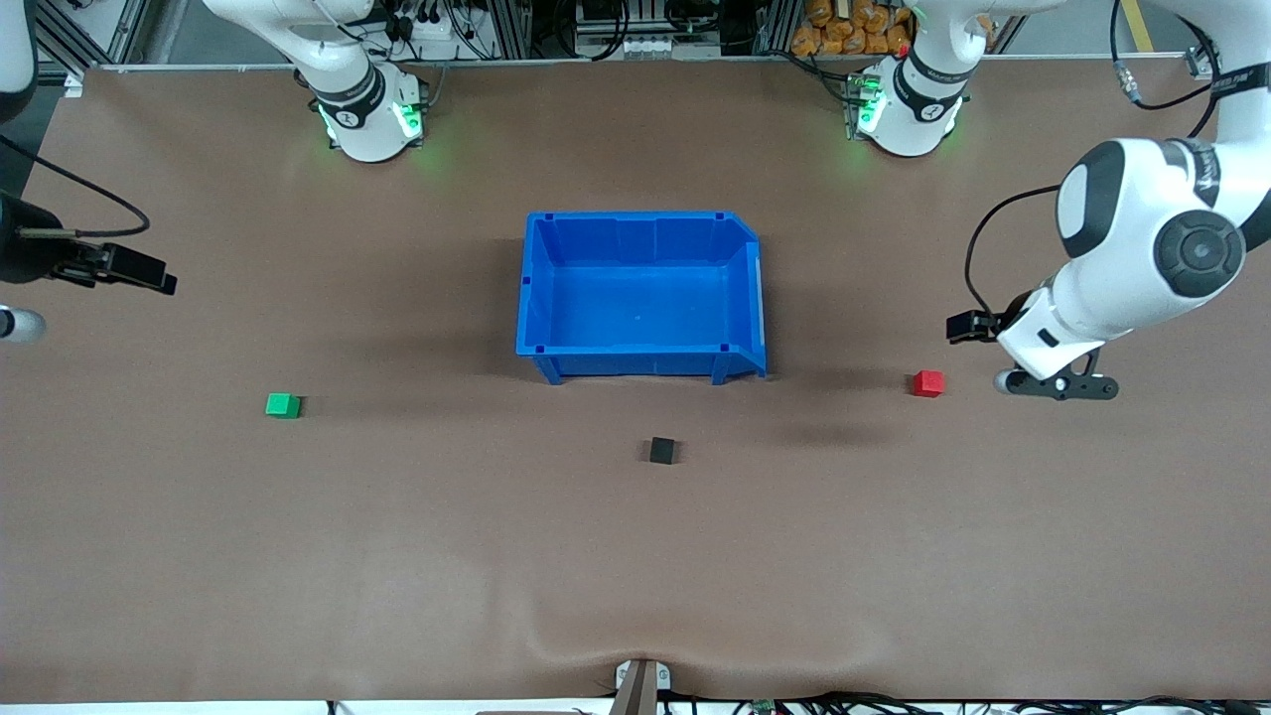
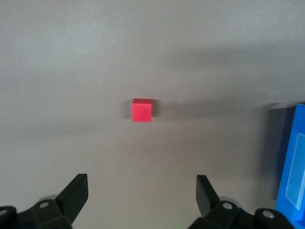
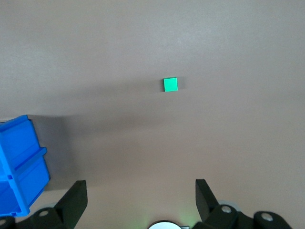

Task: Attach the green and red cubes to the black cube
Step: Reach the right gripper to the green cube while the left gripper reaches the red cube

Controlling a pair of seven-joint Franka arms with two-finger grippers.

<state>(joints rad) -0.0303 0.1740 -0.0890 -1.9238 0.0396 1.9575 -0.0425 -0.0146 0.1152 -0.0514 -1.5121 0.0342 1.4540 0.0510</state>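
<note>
Front view gives me the whole brown table (image 1: pixel 397 556) with the blue bin (image 1: pixel 640 298) sitting at its middle, its sloped open end turned toward the left arm's end of the table. The black cube (image 1: pixel 662 450) lies on the table nearer to the camera than the bin, close to it but not touching, and it sits slightly turned against the bin's edges. The green cube (image 1: pixel 283 404) rests toward the right arm's end, well apart from the bin and the black cube. The red cube (image 1: pixel 928 382) rests toward the left arm's end, about level with the bin's near wall. Being cubes, none of them has a long axis I can name.

I have the left gripper (image 1: pixel 1058 385) up over the table just beside the red cube, toward the left arm's end. On the left wrist view its jaws stand wide apart with nothing between them, the red cube (image 2: pixel 142 110) lying flat and square ahead of them.

I see the right gripper (image 1: pixel 139 270) hanging over the table's edge at the right arm's end. On the right wrist view its jaws are also spread wide and hold nothing, with the green cube (image 3: pixel 170 84) well ahead of them and a corner of the blue bin (image 3: pixel 19 167) in sight.
</note>
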